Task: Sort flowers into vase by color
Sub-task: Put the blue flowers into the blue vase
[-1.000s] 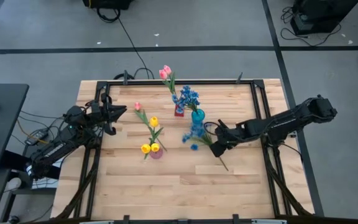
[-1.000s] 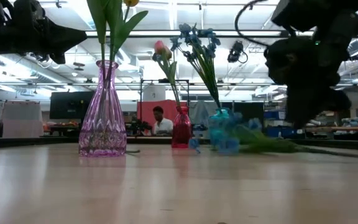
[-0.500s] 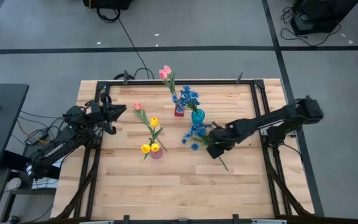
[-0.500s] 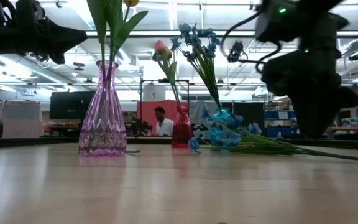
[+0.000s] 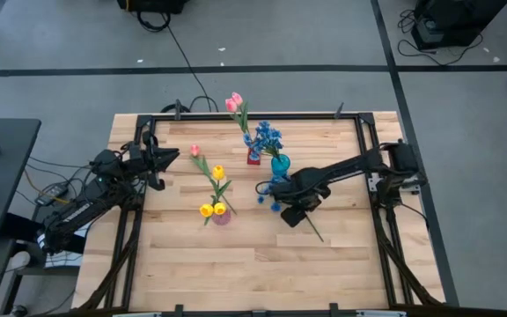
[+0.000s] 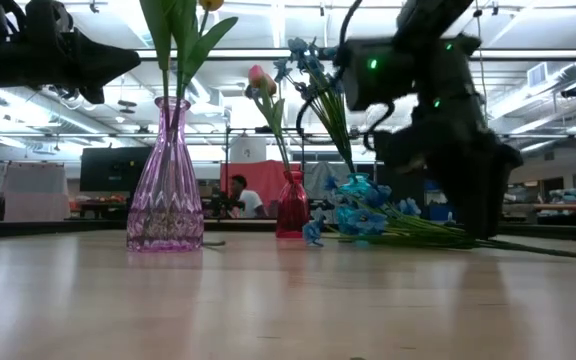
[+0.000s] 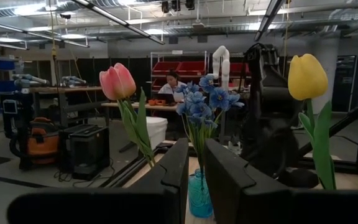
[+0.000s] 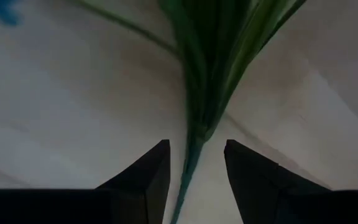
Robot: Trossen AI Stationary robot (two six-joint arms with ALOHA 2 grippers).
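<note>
My right tool [image 5: 293, 214] is low over the wooden bench [image 5: 236, 255], its fingers [image 8: 143, 180] spread apart with the green stem of a loose blue flower [image 5: 275, 189] running between them, not yet pinched. That flower lies flat on the bench, its blue cluster just beyond my right tool toward the middle of the bench and the stem's tail trailing out behind it.

Just past the bloom stands a teal vase [image 5: 281, 164] holding blue blooms [image 5: 268, 136], and next to it a small red vase [image 5: 253, 158] with pink tulips [image 5: 234, 102]. Further off to the left of my right tool is the purple vase [image 6: 165, 185], carrying yellow tulips [image 5: 211, 209], with one pink tulip [image 5: 194, 151] lying loose on the bench beside it.

My left tool [image 5: 167, 158] waits near the bench's left edge, held above it and well apart from the vases, fingers [image 7: 225, 177] slightly parted and empty.

I can read no labels or writing on anything here.
</note>
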